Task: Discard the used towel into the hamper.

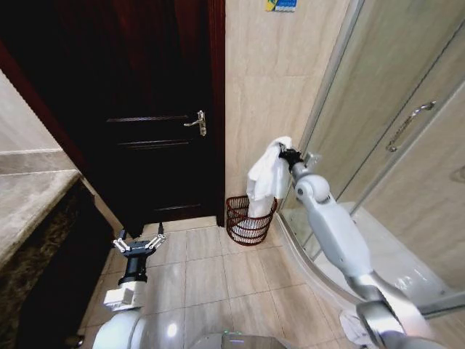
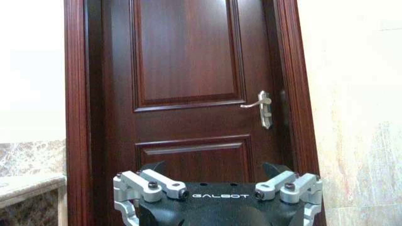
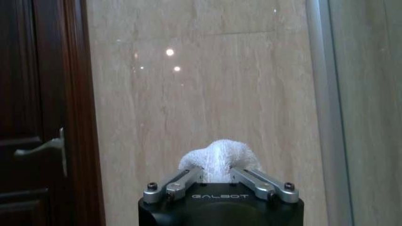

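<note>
The right gripper (image 1: 285, 154) is clamped on a white towel (image 1: 267, 177), holding it up by its top in front of the beige tiled wall (image 1: 261, 87). In the head view the towel hangs straight down from the fingers, and its lower end reaches into the hamper (image 1: 247, 220), a dark reddish-brown wire basket that stands on the floor against the wall, just beside the dark wooden door (image 1: 156, 109). The right wrist view shows what the head view cannot: the two fingers (image 3: 179, 182) pinched narrowly together with a bunch of towel (image 3: 219, 154) puffing out between them, the wall close ahead and the door handle (image 3: 43, 147) off to the side. The left gripper (image 1: 138, 245) hangs low before the door, well apart from the hamper; its wrist view shows its fingers (image 2: 154, 181) spread wide, holding nothing.
</note>
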